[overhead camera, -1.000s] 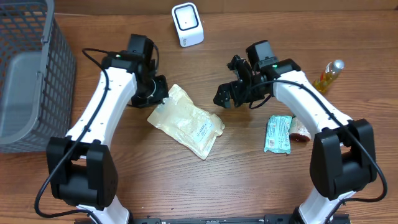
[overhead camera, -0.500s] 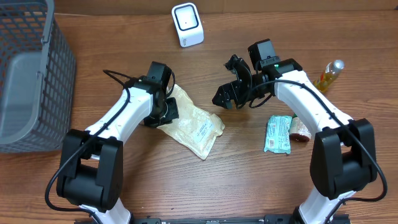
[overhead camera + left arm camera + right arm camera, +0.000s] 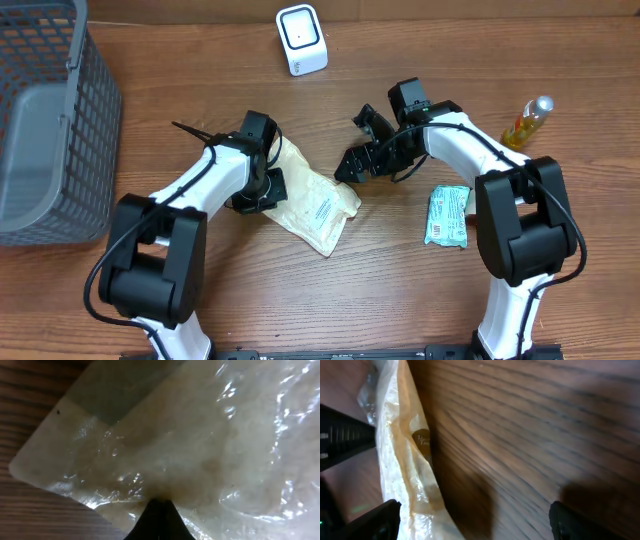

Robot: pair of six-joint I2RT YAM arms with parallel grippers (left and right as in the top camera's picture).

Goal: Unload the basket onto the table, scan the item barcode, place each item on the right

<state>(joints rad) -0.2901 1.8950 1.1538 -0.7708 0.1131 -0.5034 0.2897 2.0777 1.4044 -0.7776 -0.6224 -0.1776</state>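
Pale crinkled pouch (image 3: pixel 315 205) lies flat, angled diagonally

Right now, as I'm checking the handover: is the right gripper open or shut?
Open: the right gripper has its two fingers wide apart in its wrist view, next to the pouch, not on it.

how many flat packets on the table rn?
2. Beige pouch mid-table; teal packet to its right, beside the right arm, which may hide more.
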